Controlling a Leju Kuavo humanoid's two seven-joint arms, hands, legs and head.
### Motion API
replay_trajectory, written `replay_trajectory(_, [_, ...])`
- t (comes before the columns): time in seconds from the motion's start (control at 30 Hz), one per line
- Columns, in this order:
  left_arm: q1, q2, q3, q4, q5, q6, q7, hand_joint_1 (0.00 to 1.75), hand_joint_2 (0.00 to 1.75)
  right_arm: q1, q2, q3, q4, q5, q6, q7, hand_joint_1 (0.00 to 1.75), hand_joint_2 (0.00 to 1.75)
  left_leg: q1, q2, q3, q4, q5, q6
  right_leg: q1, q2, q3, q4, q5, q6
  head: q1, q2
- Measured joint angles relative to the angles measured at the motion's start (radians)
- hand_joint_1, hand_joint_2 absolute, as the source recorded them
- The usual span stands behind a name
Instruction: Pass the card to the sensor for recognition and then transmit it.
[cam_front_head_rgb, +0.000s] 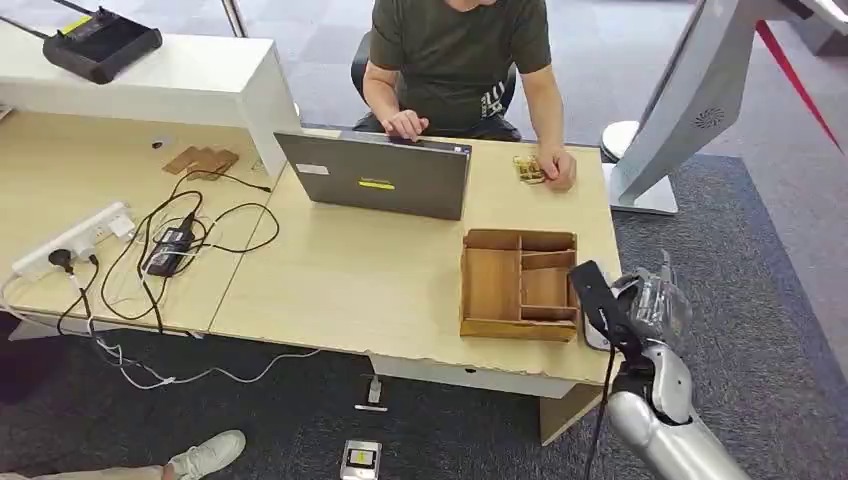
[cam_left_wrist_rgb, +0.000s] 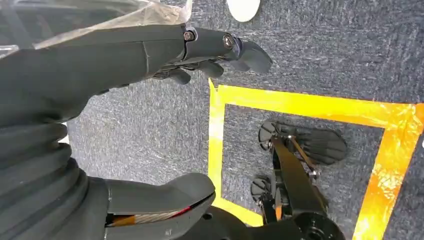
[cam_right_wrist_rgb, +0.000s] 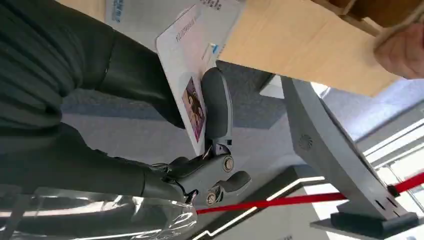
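My right hand (cam_front_head_rgb: 625, 310) is raised beside the table's right front corner, just right of the wooden organiser box (cam_front_head_rgb: 520, 283). It pinches a white card (cam_right_wrist_rgb: 185, 60) with a small photo on it between the thumb (cam_right_wrist_rgb: 216, 102) and the darker fingers; from the head the card (cam_front_head_rgb: 596, 338) shows as a thin white sliver. A grey-white slanted terminal (cam_front_head_rgb: 700, 90) stands on the carpet to the right of the table, beyond the hand, and appears again as the terminal (cam_right_wrist_rgb: 325, 145) past the card. My left hand (cam_left_wrist_rgb: 125, 60) hangs over the carpet, fingers apart, holding nothing.
A person sits behind the table, one hand at a grey laptop (cam_front_head_rgb: 375, 175), the other hand (cam_front_head_rgb: 555, 170) near the far right edge. A power strip (cam_front_head_rgb: 75, 238) and tangled cables lie on the left. Yellow tape (cam_left_wrist_rgb: 300, 102) marks the floor.
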Motion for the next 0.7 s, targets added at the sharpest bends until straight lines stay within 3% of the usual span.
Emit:
replay_trajectory(0.17, [0.004, 0.002, 0.000, 0.000, 0.016, 0.001, -0.002, 0.00, 1.75, 0.018, -0.016, 0.005, 0.015, -0.090, 0.005, 0.008, 1.75, 1.75, 0.000, 0.000, 0.000, 0.000, 0.000, 0.000, 0.000, 0.000, 0.000, 0.000, 0.000, 0.000, 0.000, 0.000])
replay_trajectory(0.33, [0.004, 0.002, -0.002, 0.000, 0.025, 0.001, -0.002, 0.00, 1.75, 0.031, -0.018, 0.015, 0.044, -0.181, 0.152, 0.008, 1.75, 1.75, 0.000, 0.000, 0.000, 0.000, 0.000, 0.000, 0.000, 0.000, 0.000, 0.000, 0.000, 0.000, 0.000, 0.000])
replay_trajectory(0.7, [0.002, 0.004, -0.011, 0.000, 0.029, 0.001, 0.000, 0.00, 1.75, 0.032, -0.020, 0.031, 0.076, -0.230, 0.171, 0.008, 1.75, 1.75, 0.000, 0.001, 0.002, 0.000, 0.000, 0.000, 0.000, 0.000, 0.001, 0.000, 0.000, 0.000, 0.000, 0.000])
